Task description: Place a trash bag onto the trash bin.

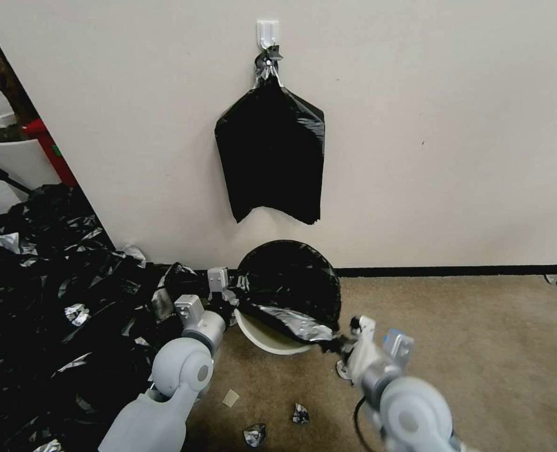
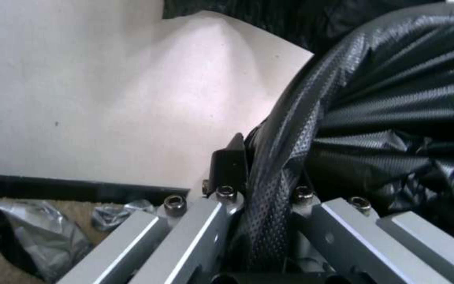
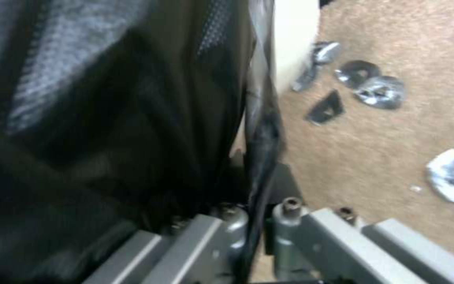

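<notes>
Nearest, small foil-like scraps (image 1: 254, 434) lie on the tan carpet (image 1: 479, 351). Beyond them, the right gripper (image 1: 344, 343) pinches the near right edge of the trash bag (image 1: 289, 285), jaws pressed on the film. The left gripper (image 1: 227, 300) clamps the bag's left edge likewise. The bag is stretched over the tilted trash bin (image 1: 262, 337), against the wall. Left lies a heap of black bags (image 1: 46, 301); farther, a flat bag stack (image 1: 270, 157) hangs from a wall hook (image 1: 267, 32).

Both arms low and forward, left hand (image 1: 228, 300) and right hand (image 1: 343, 342) each pinched closed on film.
</notes>
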`<state>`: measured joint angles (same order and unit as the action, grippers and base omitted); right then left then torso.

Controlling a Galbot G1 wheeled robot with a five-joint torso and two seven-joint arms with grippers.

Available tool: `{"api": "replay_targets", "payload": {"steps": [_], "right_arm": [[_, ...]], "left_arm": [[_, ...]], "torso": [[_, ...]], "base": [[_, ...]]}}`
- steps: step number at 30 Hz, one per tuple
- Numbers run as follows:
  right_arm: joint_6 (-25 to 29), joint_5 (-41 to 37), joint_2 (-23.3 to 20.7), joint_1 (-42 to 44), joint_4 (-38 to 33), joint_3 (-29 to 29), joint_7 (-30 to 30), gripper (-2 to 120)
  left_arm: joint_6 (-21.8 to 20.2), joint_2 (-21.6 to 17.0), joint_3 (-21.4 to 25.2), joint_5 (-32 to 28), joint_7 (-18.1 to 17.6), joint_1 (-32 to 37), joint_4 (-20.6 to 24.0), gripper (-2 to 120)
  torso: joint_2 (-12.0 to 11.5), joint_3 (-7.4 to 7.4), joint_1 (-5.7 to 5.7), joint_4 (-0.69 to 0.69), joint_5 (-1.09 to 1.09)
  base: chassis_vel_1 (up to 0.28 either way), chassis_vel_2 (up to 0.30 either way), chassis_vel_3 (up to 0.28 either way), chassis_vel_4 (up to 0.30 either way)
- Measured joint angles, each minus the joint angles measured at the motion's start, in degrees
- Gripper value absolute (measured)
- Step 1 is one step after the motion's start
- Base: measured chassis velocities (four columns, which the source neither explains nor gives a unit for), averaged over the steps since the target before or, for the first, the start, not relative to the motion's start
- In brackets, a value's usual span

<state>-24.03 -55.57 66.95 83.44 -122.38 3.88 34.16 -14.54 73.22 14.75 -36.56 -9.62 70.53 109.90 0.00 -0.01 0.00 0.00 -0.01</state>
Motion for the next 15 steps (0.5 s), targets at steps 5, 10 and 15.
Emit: {"api": "replay_targets", "payload": {"steps": [5, 10, 15], "right_arm": [[-0.9, 7.3, -1.7, 2.5, -1.4, -2.2, 4.3, 30], [-1.9, 12.2, -4.6, 4.0, -4.2, -2.2, 4.2, 43], [-0.6, 27.8, -9.0, 7.1, -6.5, -1.1, -5.0, 64]], "left_arm": [[-1.3, 0.1, 0.1, 0.0, -1.9, -1.0, -0.3, 3], [-2.8, 0.1, -0.2, -0.1, -3.2, -1.6, -1.0, 2], [-4.3, 0.6, -0.4, -1.7, -6.1, -2.9, -1.7, 2]], "torso": [[0.0, 0.0, 0.0, 0.0, 0.03], [0.0, 0.0, 0.0, 0.0, 0.03], [0.0, 0.0, 0.0, 0.0, 0.01]], "base": [[0.0, 0.0, 0.0, 0.0], [0.0, 0.0, 0.0, 0.0], [0.0, 0.0, 0.0, 0.0]]}}
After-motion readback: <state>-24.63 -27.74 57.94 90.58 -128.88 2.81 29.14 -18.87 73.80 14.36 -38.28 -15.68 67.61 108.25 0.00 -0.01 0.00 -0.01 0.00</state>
